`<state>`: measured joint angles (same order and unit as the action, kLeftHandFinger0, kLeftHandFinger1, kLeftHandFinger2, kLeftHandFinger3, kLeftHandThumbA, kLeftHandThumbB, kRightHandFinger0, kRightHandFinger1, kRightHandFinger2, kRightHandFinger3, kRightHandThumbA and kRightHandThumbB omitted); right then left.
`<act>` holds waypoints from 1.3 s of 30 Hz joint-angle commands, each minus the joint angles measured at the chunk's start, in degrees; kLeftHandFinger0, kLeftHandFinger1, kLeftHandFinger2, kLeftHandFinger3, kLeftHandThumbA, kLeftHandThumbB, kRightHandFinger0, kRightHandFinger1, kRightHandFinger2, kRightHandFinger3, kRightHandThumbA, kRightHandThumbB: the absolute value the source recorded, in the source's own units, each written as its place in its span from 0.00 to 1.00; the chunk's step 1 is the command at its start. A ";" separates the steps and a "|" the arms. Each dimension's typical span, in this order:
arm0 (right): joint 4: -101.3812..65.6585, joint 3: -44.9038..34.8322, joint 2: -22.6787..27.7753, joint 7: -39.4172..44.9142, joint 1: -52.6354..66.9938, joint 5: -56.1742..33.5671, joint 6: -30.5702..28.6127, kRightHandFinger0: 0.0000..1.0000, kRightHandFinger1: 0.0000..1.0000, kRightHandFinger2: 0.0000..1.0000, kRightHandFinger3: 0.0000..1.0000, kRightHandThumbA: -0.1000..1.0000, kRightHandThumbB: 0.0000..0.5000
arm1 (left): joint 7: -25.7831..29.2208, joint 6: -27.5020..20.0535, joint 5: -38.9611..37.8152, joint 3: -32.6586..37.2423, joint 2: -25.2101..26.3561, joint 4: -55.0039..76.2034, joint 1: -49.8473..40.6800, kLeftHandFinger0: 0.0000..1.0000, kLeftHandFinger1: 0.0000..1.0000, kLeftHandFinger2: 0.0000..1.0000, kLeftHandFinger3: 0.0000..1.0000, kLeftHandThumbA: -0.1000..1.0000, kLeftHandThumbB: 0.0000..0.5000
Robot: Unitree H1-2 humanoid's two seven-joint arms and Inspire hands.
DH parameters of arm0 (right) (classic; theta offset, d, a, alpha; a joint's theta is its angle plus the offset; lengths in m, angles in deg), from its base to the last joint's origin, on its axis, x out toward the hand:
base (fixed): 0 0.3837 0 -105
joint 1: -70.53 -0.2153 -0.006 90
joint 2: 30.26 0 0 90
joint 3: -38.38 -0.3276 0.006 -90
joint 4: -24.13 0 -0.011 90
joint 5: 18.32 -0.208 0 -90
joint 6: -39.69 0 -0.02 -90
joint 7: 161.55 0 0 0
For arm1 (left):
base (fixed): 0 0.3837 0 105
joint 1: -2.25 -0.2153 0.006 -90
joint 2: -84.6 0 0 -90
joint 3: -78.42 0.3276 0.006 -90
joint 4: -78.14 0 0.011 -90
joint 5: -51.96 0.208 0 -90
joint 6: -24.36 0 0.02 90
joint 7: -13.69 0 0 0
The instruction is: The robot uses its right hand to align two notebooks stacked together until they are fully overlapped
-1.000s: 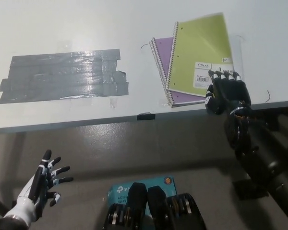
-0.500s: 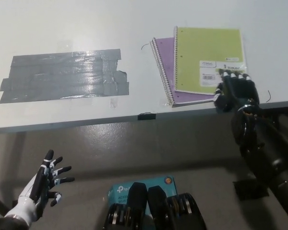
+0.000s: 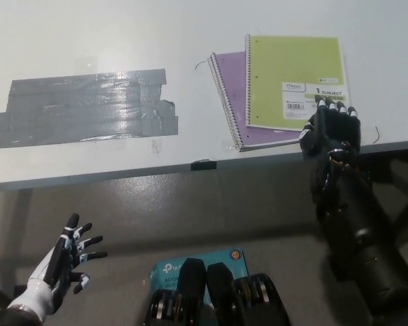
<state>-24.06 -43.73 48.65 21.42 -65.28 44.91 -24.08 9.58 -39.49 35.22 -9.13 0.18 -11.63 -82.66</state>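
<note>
Notebooks: green notebook (image 3: 296, 80) lay on purple notebook (image 3: 235, 95), skewed, near table (image 3: 190, 41) edge.
Right hand (image 3: 331, 129): fingers spread, pressing green's near corner, gripping nothing.
Left hand (image 3: 58, 265): idle, splayed.
Risk: overpush could shift both.

Purple notebook (image 3: 230, 92) mostly hidden under green notebook (image 3: 295, 81), only its left strip and near edge showing. Green notebook's near right corner covered by right hand (image 3: 332, 129). Label's fine print too small to read. Table (image 3: 88, 34) cut off at the top, left and right.
</note>
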 commanded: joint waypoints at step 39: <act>-7.20 14.69 6.96 11.78 8.85 -14.13 -8.80 1.00 1.00 1.00 1.00 1.00 0.68 | -4.07 0.77 2.50 -1.18 -0.16 1.10 1.27 0.60 0.76 0.87 1.00 1.00 0.78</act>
<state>-31.67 -31.26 56.04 25.40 -60.34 36.65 -28.82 6.80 -39.50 37.07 -9.52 -0.36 -11.70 -82.55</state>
